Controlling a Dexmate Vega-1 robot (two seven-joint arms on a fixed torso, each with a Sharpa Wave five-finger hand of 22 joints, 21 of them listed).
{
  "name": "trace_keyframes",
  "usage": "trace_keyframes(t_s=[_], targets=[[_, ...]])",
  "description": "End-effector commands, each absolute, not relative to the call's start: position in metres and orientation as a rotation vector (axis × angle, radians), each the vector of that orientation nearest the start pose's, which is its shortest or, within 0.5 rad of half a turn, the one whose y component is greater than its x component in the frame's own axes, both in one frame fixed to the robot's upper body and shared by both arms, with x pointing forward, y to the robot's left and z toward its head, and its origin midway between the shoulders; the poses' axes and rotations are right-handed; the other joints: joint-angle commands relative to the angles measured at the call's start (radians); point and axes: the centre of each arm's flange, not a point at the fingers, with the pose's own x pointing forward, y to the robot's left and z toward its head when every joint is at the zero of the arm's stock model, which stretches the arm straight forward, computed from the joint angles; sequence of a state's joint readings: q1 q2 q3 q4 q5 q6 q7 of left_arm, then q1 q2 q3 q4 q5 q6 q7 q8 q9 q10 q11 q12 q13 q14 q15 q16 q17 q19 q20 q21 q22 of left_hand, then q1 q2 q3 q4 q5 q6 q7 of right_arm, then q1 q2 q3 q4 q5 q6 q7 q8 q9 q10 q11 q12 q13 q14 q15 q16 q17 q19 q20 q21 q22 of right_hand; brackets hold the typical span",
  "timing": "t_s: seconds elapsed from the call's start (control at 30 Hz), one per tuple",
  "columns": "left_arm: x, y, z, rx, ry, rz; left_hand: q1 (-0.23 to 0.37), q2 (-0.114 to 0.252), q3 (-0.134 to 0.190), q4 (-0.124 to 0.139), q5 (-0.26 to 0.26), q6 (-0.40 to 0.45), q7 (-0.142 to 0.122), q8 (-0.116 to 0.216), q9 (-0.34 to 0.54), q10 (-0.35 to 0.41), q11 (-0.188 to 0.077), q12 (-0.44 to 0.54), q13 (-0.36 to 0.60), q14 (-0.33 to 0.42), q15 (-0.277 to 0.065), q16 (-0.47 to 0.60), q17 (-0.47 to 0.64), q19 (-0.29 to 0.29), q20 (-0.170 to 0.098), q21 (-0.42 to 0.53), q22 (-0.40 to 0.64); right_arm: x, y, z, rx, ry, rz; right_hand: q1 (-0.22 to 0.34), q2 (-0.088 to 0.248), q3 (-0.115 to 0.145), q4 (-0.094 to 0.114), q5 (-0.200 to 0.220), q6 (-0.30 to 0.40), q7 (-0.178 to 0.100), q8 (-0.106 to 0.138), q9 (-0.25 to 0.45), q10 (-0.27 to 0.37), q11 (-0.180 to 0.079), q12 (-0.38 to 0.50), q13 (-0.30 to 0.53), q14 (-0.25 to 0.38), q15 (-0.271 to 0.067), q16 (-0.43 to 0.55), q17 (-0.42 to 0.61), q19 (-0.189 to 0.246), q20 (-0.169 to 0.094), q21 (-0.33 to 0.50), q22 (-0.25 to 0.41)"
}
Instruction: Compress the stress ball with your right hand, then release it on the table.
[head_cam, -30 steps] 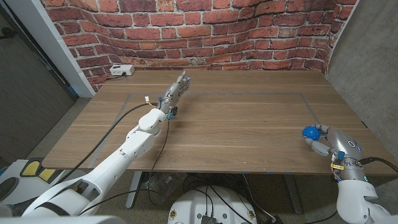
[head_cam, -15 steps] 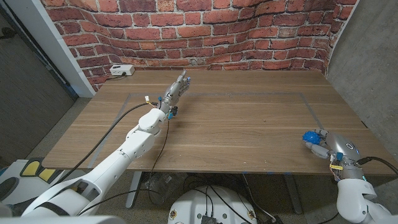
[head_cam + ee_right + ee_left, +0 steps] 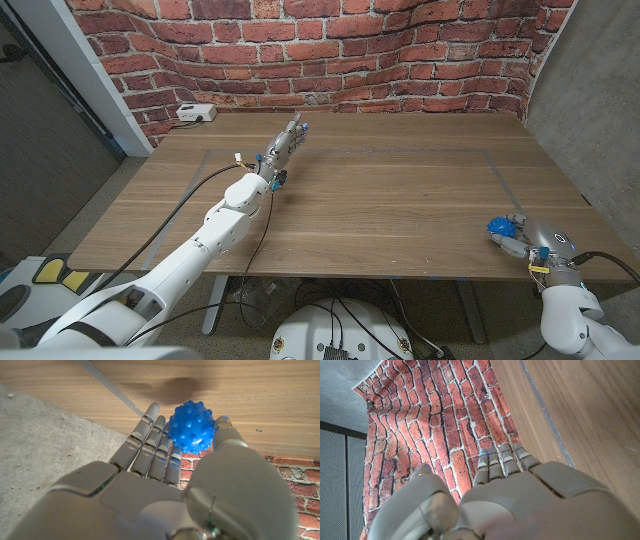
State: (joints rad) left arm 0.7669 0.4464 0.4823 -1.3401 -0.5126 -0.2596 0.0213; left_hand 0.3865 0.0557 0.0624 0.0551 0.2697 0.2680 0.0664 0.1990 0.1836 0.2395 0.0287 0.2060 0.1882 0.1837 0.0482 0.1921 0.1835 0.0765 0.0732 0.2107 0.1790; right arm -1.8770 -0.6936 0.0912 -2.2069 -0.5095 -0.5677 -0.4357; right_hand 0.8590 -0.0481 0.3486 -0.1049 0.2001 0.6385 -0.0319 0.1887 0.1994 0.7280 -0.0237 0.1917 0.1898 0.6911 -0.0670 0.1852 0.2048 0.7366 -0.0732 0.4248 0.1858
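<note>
One bumpy blue rubber stress ball point(image 3: 192, 426) sits right between the thumb and fingers of the grey right hand point(image 3: 524, 236), which holds it just above the wooden table point(image 3: 400, 200).

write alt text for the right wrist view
The right robot hand, seen from behind, holds a blue spiky stress ball between its fingers and thumb, above a wooden table. Grey floor and a strip of brick wall show at the edges.

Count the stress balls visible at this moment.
1: a blue spiky stress ball held in the right hand near the table's right front edge.
</note>
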Motion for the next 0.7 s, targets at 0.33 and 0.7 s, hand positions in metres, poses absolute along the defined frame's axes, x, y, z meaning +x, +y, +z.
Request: trace_keyframes(t_s=[0.33, 0.7], targets=[[0.6547, 0.2051, -0.006, 0.079, -0.614, -0.297, 0.001, -0.001, -0.002, -0.006, -0.001, 0.006, 0.003, 0.001, 0.003, 0.008, 0.0, -0.004, 0.006, 0.006, 0.004, -0.002, 0.002, 0.001, 0.003, -0.002, 0.005, 0.4144, -0.3999, -0.1816, -1.172, -0.074, -0.542, -0.016, 0.0, -0.004, -0.002, 0.004, -0.024, 0.003, -0.002, 0.002, -0.021, 0.002, 0.003, 0.004, -0.028, -0.004, -0.006, -0.001, -0.026, -0.053, -0.015, 0.003], [0.6557, 0.2028, -0.0073, 0.078, -0.61, -0.303, 0.003, 0.0, -0.003, -0.006, -0.001, 0.006, 0.003, 0.001, 0.003, 0.009, 0.0, -0.003, 0.006, 0.007, 0.005, -0.002, 0.002, 0.0, 0.003, -0.002, 0.005, 0.4126, -0.4005, -0.182, -1.181, -0.063, -0.541, -0.028, -0.006, -0.01, -0.003, 0.008, -0.073, 0.01, -0.009, 0.002, -0.058, 0.009, -0.001, 0.005, -0.069, 0.009, -0.01, -0.003, -0.056, -0.043, -0.029, 0.002]])
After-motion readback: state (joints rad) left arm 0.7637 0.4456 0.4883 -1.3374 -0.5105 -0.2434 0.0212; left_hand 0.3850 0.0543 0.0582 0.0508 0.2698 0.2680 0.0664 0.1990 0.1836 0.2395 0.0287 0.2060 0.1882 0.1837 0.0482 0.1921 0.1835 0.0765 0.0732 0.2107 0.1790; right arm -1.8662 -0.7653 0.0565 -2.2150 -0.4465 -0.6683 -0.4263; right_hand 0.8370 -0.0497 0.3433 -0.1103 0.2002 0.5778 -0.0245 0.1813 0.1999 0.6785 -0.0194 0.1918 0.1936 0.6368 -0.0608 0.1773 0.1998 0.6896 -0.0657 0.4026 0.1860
